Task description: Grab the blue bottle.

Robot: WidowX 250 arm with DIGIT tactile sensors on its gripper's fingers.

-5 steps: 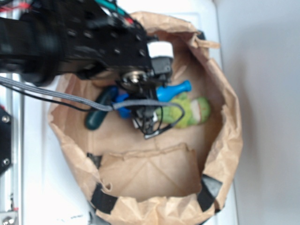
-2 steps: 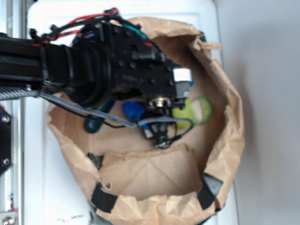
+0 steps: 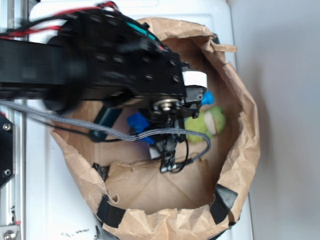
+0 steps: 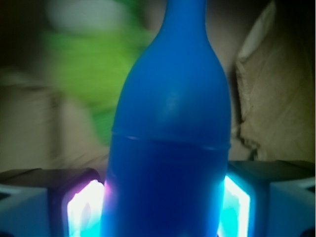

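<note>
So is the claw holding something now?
Gripper: closed on the blue bottle, a finger on each side of its body.

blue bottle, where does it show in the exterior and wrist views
Exterior: blue bottle mid-bag, mostly hidden under the arm; a blue bit also shows right of the wrist.
Wrist: fills the centre, between the claw pads, neck pointing up.
Shared landmark: green plush toy beside it.

Crumpled brown paper bag (image 3: pixel 245 150) with black handle straps, open on a white surface (image 3: pixel 40 200). Inside: green plush toy (image 3: pixel 212 120) near the right wall, dark teal capsule-shaped object (image 3: pixel 105 120) at left.
</note>
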